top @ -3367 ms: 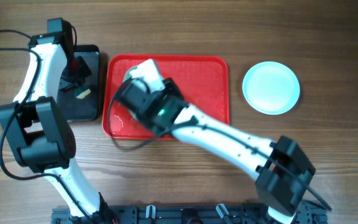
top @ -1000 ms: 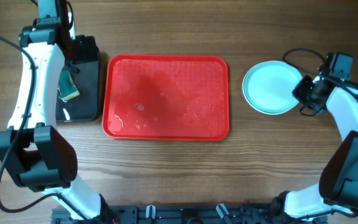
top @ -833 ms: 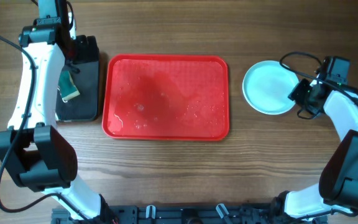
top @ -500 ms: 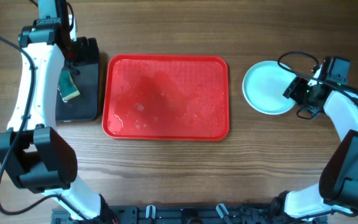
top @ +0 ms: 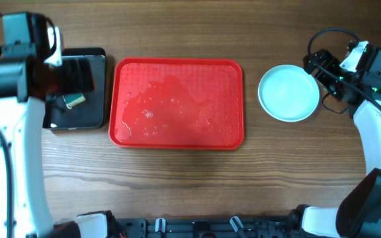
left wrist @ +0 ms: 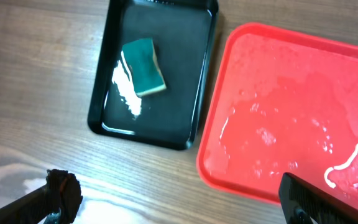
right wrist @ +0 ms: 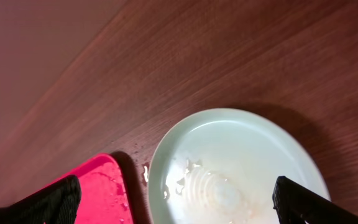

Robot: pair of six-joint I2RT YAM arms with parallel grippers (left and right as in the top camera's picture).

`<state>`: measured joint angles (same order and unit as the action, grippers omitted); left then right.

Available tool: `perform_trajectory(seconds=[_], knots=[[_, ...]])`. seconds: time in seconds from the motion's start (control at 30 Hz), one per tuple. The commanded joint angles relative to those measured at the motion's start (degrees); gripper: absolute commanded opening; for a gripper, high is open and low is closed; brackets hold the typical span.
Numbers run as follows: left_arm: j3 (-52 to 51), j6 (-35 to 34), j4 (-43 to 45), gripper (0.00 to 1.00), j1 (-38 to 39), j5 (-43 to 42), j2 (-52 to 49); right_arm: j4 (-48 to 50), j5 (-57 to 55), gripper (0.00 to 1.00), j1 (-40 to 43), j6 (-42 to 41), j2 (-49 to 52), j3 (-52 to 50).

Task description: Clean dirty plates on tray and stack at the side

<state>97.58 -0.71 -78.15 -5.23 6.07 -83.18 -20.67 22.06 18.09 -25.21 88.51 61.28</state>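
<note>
Your right gripper (right wrist: 180,208) stands wide, fingers far apart, nothing between them. It hangs above the far right rim of the pale turquoise round plate (right wrist: 241,158) with the raised rim. Your left gripper (left wrist: 180,202) is equally spread and empty, raised over the small deep black rectangular tray (left wrist: 107,93). In that tray a green sponge (left wrist: 143,74) lies beside a white streak of reflected light.

Progress, as judged: the large red rectangular plastic tray (top: 177,79) carries no plates, only a film of water and a thin foam trail. The plate sits on the wooden table (top: 177,185), right of the red tray and apart from it. Only the top plate shows from above. You cannot count any under it, so a full stack of three is unconfirmed. Washing and moving look complete; little seems left beyond parking the arms.

Plate condition: flat, right way up, wet, with a small puddle and some suds at its centre.
</note>
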Motion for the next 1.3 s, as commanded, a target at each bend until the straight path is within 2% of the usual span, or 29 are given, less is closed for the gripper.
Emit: perform_trajectory(seconds=[0.0, 0.2, 0.7, 0.73, 0.8, 0.9, 1.03, 1.17, 1.27], knots=[[0.31, 0.28, -2.12, 1.0, 0.26, -0.68, 4.22, 0.09, 1.77, 1.0, -0.11, -3.48, 0.17, 0.48], [0.31, 0.28, -2.29, 1.0, 0.26, -0.7, 8.33, 0.09, 1.79, 1.0, -0.11, -3.48, 0.2, 0.48], [0.31, 0.39, -2.58, 1.0, 0.37, -0.09, 8.63, 0.09, 1.77, 1.0, -0.11, -3.48, 0.2, 0.48], [0.31, 0.48, -3.17, 1.0, 0.24, 1.97, 9.31, 0.09, 1.77, 1.0, -0.11, -3.48, 0.2, 0.48], [0.07, 0.26, -5.99, 1.0, 0.26, 0.76, 13.49, 0.09, 1.79, 1.0, -0.11, -3.5, 0.2, 0.48], [-1.66, 0.31, -5.57, 1.0, 0.24, -1.31, 18.43, 0.09, 1.77, 1.0, -0.11, -3.48, 0.2, 0.48], [-9.18, 0.57, 1.79, 1.0, 0.24, -1.33, 27.15, 0.09, 1.79, 1.0, -0.11, -3.5, 0.2, 0.48], [-24.35, 0.52, 16.68, 1.0, 0.24, -2.34, 39.01, 0.09, 1.77, 1.0, -0.11, -3.5, 0.2, 0.48], [-38.75, 0.5, 30.99, 1.0, 0.24, -4.5, 49.29, 0.11, 1.77, 1.0, -0.11, -3.45, 0.2, 0.48]])
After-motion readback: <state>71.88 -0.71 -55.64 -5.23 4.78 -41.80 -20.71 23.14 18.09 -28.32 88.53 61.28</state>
